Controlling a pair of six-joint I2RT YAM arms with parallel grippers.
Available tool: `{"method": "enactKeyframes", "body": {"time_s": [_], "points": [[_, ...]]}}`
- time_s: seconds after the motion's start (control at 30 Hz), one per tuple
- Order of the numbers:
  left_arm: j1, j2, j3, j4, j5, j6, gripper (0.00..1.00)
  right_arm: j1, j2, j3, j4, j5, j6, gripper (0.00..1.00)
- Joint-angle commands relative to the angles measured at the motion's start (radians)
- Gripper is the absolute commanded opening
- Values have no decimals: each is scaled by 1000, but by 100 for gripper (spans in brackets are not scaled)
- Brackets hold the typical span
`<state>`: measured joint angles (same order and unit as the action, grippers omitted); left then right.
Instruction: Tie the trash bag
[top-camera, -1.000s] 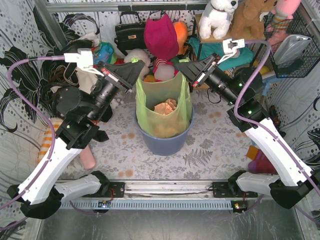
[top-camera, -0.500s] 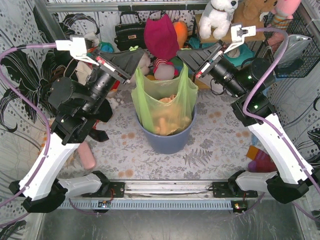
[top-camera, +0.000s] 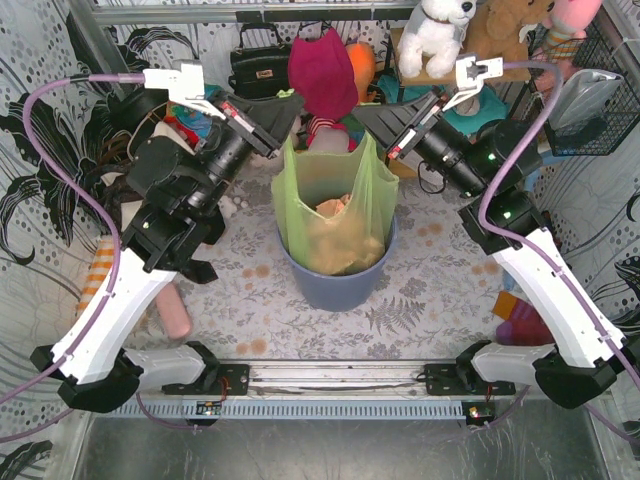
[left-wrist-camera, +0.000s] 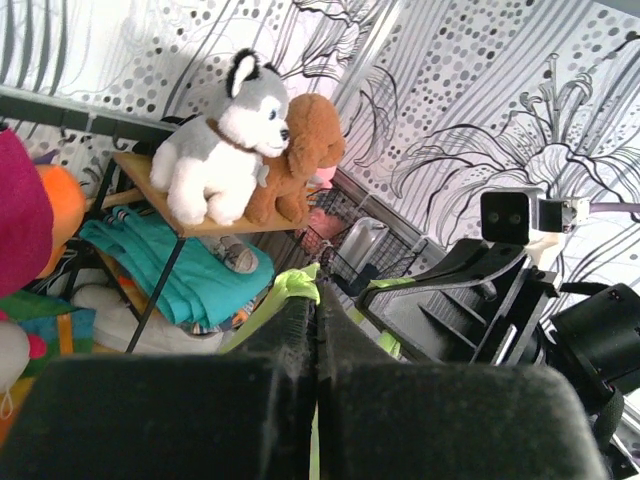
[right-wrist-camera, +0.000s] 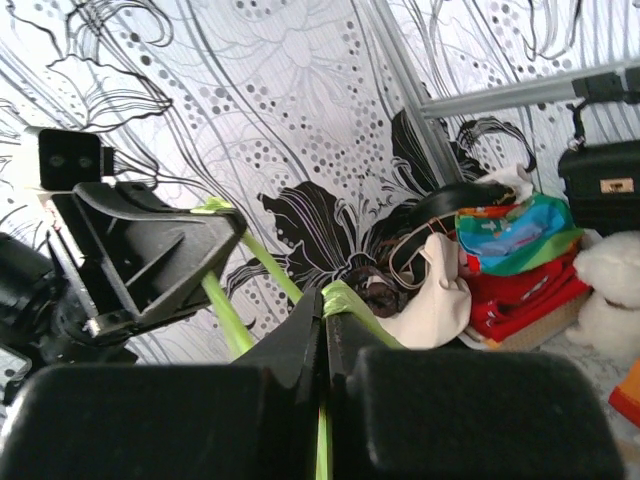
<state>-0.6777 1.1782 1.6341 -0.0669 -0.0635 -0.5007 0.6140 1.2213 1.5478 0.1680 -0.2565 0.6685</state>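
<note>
Two hands shut tight, each pinching one handle strip of the lime-green trash bag (top-camera: 335, 215): that is where you stand, operator. Your left hand (top-camera: 288, 124) has the left strip (left-wrist-camera: 287, 287) and your right hand (top-camera: 364, 118) the right one (right-wrist-camera: 343, 296), both raised above the bag's mouth. The bag itself sits in the blue-grey bin (top-camera: 335, 287) at the middle of the tabletop (top-camera: 430, 290), with tan scraps (top-camera: 335, 208) showing through the plastic. The strips look gathered and lifted, but no crossing, loop or knot shows, so by this view the tying itself lies ahead of you. Against the frame a second back, both hands are higher and the bag is pulled taller out of the bin. In the last half second your left hand has swung inward, narrowing the gap between the two strips
</note>
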Motion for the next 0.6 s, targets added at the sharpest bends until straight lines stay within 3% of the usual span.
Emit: {"method": "enactKeyframes", "body": {"time_s": [0.0,0.17,0.37,0.57], "points": [[4,15,110,45,56,34,0,-1,12,133,46,-43,-15,0],[5,-26,34,87,34,22,0,-1,-6,111,44,-36,-19,0],[7,-85,-100,113,-14,-4,0,-2,-76,-93,51,33,-8,0],[9,-51,-69,111,-13,9,0,-1,-78,-64,15,52,-36,0]]}}
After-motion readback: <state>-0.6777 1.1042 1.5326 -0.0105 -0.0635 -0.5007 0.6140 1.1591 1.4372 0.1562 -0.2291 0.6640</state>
